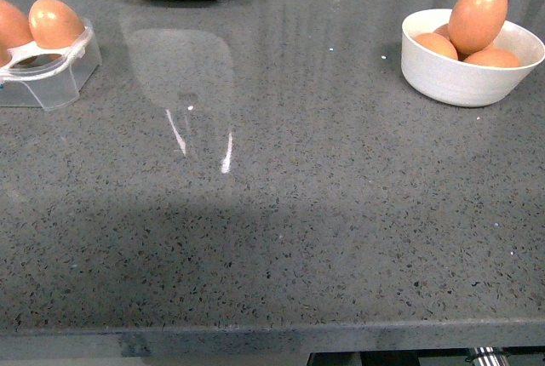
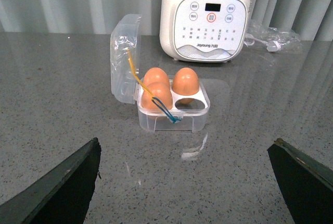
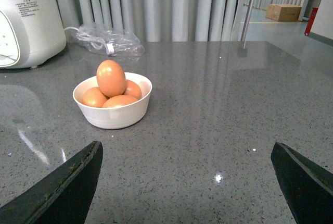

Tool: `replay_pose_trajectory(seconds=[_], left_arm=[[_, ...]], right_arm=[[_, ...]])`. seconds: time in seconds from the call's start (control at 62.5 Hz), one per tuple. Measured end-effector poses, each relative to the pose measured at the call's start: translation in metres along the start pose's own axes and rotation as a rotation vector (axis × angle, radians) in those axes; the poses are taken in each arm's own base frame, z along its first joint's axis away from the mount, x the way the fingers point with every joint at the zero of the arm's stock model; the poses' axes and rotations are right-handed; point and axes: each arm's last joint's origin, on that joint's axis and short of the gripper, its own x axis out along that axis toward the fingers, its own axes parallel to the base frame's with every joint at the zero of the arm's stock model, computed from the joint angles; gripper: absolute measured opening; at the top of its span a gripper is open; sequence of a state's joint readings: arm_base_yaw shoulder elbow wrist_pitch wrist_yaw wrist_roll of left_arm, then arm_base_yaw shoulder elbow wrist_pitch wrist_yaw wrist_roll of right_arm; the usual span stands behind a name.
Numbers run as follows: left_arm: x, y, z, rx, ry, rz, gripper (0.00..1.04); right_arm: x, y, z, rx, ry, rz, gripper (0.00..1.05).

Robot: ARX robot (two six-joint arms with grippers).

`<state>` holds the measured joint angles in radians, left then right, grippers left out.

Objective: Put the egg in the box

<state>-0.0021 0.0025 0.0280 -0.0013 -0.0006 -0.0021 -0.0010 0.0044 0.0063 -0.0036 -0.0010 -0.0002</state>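
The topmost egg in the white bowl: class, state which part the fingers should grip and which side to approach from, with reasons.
I'd grip the topmost egg across its broad middle, coming from above. It stands upright on the other eggs, well above the bowl's rim, so its sides are free.

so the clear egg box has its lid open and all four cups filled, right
Not quite. The box does have its lid open, but only three cups hold eggs; the fourth cup is empty. The left wrist view shows it.
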Motion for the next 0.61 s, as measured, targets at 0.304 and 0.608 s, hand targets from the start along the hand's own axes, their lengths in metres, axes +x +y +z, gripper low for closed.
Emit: replay_pose_trajectory(seconds=[0.304,0.608], left_arm=[[0.000,0.000,0.000,0.000,0.000,0.000,0.98],[0.000,0.000,0.000,0.000,0.000,0.000,0.98]], right_arm=[[0.000,0.000,0.000,0.000,0.000,0.000,0.97],[0.026,-0.009,0.042,-0.013,-0.001,-0.093,0.97]])
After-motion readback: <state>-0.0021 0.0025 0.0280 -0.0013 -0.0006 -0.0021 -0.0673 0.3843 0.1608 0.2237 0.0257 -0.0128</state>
